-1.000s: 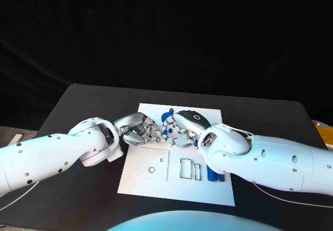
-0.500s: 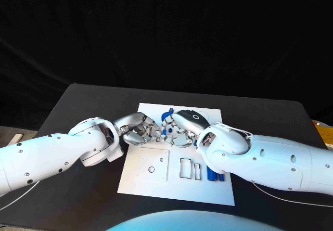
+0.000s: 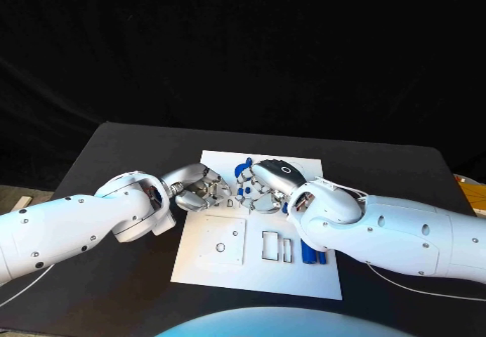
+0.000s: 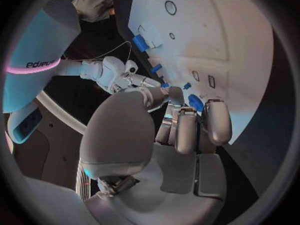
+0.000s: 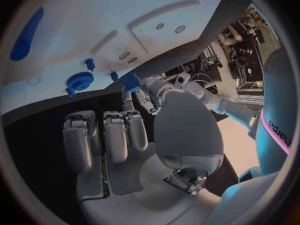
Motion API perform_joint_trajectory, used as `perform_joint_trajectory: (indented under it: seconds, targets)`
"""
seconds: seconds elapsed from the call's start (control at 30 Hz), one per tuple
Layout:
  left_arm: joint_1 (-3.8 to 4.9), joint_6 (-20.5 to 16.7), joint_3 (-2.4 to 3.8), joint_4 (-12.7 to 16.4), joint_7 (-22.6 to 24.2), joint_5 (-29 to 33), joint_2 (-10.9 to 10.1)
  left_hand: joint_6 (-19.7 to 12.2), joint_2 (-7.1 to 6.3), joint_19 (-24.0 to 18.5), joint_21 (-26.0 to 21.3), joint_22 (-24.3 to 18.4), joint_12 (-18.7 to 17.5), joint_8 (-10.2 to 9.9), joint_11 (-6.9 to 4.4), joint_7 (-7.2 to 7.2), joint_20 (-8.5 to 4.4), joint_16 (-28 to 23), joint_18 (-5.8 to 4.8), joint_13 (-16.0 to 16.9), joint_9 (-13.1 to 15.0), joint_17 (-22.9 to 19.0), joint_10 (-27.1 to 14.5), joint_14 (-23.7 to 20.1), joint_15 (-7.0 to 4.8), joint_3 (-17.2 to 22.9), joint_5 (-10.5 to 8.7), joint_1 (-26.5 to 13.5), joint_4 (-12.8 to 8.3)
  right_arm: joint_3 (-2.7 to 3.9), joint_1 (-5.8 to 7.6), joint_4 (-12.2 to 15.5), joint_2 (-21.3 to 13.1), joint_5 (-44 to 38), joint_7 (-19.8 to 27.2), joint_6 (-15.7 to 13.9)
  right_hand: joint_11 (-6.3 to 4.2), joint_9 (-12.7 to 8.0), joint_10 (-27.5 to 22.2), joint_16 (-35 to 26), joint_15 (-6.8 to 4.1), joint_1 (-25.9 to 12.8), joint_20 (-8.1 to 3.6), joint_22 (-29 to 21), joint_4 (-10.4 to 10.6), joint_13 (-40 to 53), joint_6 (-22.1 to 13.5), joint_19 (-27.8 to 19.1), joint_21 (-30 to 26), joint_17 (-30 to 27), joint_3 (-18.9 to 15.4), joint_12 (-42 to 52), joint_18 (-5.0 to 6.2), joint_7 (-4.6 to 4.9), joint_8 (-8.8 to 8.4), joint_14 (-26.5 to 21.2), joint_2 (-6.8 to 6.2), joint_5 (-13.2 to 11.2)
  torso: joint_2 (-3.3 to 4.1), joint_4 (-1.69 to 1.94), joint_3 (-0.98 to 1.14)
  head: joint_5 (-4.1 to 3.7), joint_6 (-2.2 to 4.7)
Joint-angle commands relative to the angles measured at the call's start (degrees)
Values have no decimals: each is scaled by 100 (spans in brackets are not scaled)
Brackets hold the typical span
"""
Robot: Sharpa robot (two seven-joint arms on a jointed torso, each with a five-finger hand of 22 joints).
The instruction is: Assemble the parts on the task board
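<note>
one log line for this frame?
left hand: over task board, hold unclear | right hand: same | blue parts: lying at board edge

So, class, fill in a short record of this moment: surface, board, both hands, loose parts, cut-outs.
surface: black table
board: white task board, lying flat mid-table
left robot hand: over the board's far half, fingers curled toward the right one; whether it holds anything cannot be told
right robot hand: facing it closely, a small blue part at its fingertips
loose parts: blue bars lying beside the right arm; blue round part on the board
cut-outs: rectangular slots and small holes in the near half
</note>
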Motion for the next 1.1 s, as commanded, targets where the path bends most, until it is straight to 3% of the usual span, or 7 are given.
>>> perform_joint_trajectory:
  seconds: [0.03, 0.43, 0.6, 0.9, 1.1]
  targets:
    - [1, -83, 8, -66, 2, 253, -46, 62, -20, 0, 26, -4, 38, -9, 51, 10, 39, 15, -82, 8, 11, 379, 8, 231, 62, 28, 32, -46, -9, 1, -2, -64, 48, -70, 40, 87, -45, 11, 203, 33, -33, 41, -39, 1495, 0, 1007, 102, 584, 30, 1109, -32, 17, -74, -93, 9, 523, 4, -12, -2, -2, -3, -7, 14]
    - [24, -351, 140, -194, 61, 830, -239, 111, -40, -14, 22, -21, 52, -5, 78, 32, 56, 18, -78, 29, 14, 386, 7, 234, 85, 30, 29, -61, -29, -27, -3, -505, 329, -279, -58, 448, -49, 11, 202, 34, -35, 57, -41, 1495, -6, 1005, 103, 583, 29, 1112, -29, 14, -73, -97, 9, 524, 13, -31, 3, 23, -11, -22, -6]
    - [39, -442, 184, -157, 99, 988, -278, 120, -45, -22, 17, -32, 49, -5, 82, 36, 60, 19, -76, 23, 15, 388, 2, 234, 89, 29, 29, -65, -32, -36, -7, -579, 436, -471, -191, 682, -48, 11, 181, 30, -35, 59, -41, 1493, -6, 979, 100, 581, 24, 1101, -29, -12, -72, -96, 8, 521, 15, -34, 5, 10, -3, -12, -15]
    - [50, -1088, 211, -72, 503, 1935, -310, 171, -105, -40, 9, -56, 30, -9, 108, 62, 86, 27, -70, -6, 16, 403, -29, 241, 114, -20, 24, -116, -42, -52, -30, -632, 564, -699, -442, 966, -48, 10, 180, 33, -36, 61, -42, 1493, -5, 979, 96, 581, 23, 1108, -30, -13, -72, -94, 5, 523, 16, -42, 2, 8, -1, -4, -35]
    - [51, -1290, 214, -36, 713, 2499, -315, 189, -140, -59, -3, -79, 11, -23, 122, 75, 106, 22, -64, -32, 14, 394, -53, 238, 131, -101, 20, -171, -35, -59, -52, -655, 607, -745, -496, 1027, -48, 10, 180, 33, -36, 61, -42, 1493, -5, 979, 96, 581, 23, 1108, -30, -13, -72, -94, 5, 523, 16, -42, 3, 1, 2, 8, -47]
